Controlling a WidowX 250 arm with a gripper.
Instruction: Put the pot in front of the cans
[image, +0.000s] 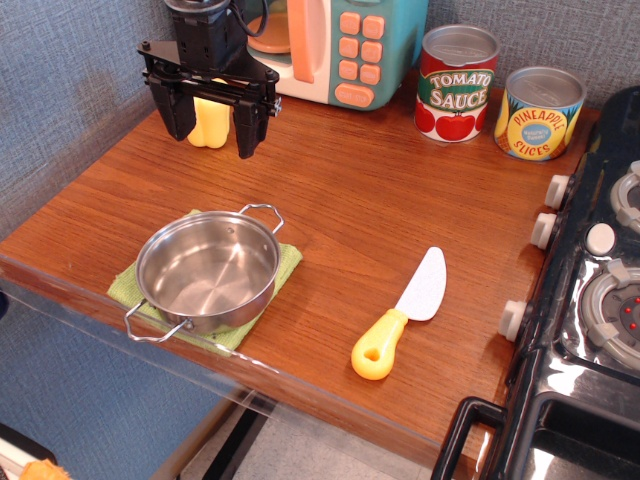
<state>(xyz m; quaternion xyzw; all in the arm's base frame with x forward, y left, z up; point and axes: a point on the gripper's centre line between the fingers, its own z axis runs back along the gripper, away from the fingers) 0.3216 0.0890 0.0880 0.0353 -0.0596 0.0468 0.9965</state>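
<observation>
Pot (208, 272) at the near-left corner of the wooden counter (380, 190), upright, empty, sitting on a green cloth (283, 262). Wire loop handles run on a diagonal: one toward far-right, one toward near-left over the counter edge. Gripper (207, 128) hangs above the counter well behind the pot, fingers spread apart, holding nothing; a yellow object (210, 122) shows through the gap but looks to be behind it, not grasped. Key relation: pot lies toward the camera from the fingers and lower, roughly straight below-front. Cans, tomato sauce can (456, 83) and pineapple can (539, 112), stand side by side at far right against the wall, well apart from the pot. Free counter in front of them; a toy knife (403, 312) lies nearer the front edge. Toy microwave (340, 45) behind the gripper, stove (600, 290) at right. Pot not yet picked up, judging by placement.
</observation>
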